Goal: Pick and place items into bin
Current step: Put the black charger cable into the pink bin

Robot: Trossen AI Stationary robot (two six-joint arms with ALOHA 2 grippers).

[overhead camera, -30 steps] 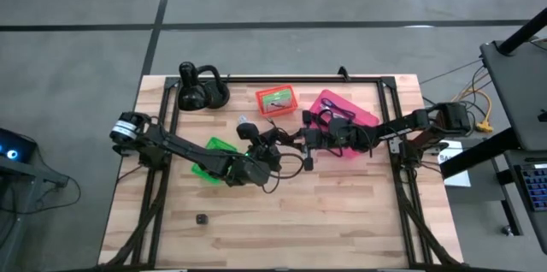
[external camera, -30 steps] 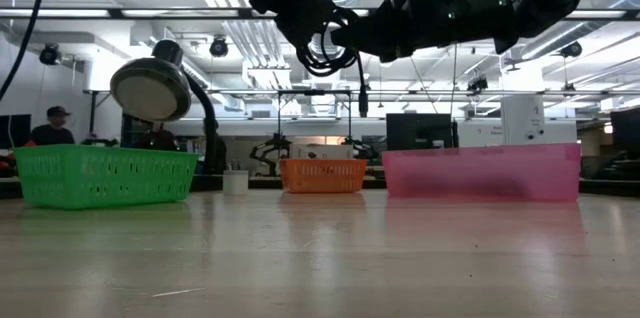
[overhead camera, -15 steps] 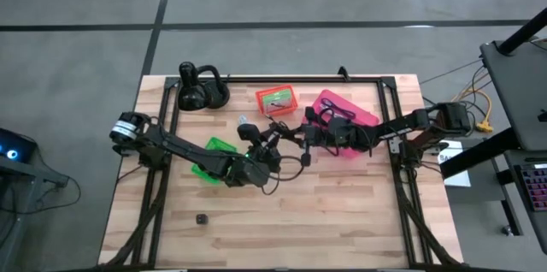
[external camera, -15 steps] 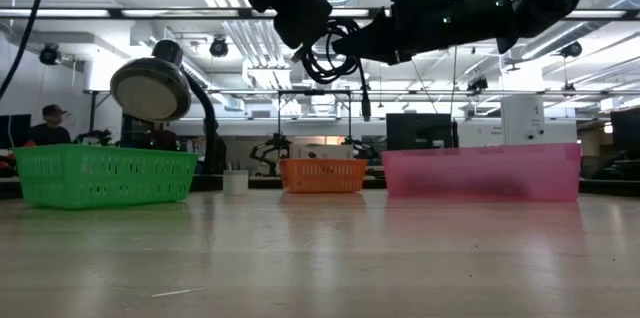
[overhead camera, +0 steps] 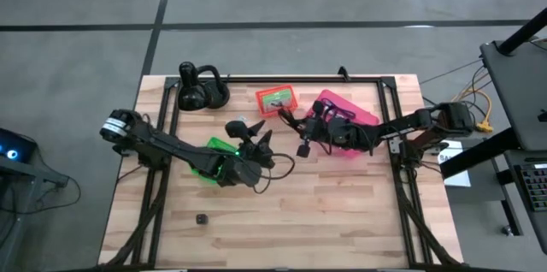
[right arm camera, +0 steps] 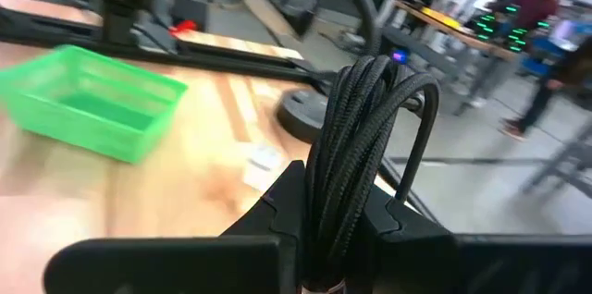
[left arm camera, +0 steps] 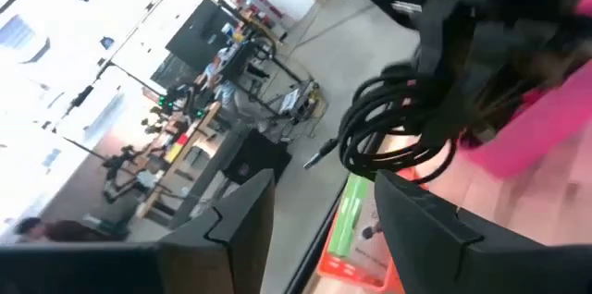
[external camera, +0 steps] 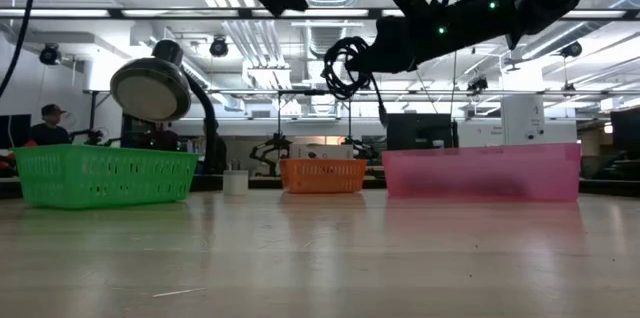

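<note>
A coiled black cable (external camera: 345,61) hangs high over the table's middle, with my right gripper (overhead camera: 306,133) shut on it. My left gripper (overhead camera: 250,133) stands open just to the cable's left, nothing between its fingers (left arm camera: 242,229); the coil (left arm camera: 398,128) shows beyond them. A tiny black block (overhead camera: 202,218) lies on the wood near the front left. My right gripper pinches the coil's bundled strands (right arm camera: 347,178) between its two fingers (right arm camera: 289,203). It comes from the table's right, slanting a little downward. The coil is lifted clear of the table, and one plug end (external camera: 383,113) dangles below it.
A pink bin (overhead camera: 346,111) stands under the right arm, an orange bin (overhead camera: 276,99) with a green packet (left arm camera: 347,215) at the far middle, and a green bin (overhead camera: 214,156) under the left arm. A black lamp (overhead camera: 201,88) stands at the far left.
My left gripper has opened, let go of the cable coil and drawn back toward the table's left and upward. The coil has stayed in my right gripper, clear of the table, and has shifted a little toward the right.
</note>
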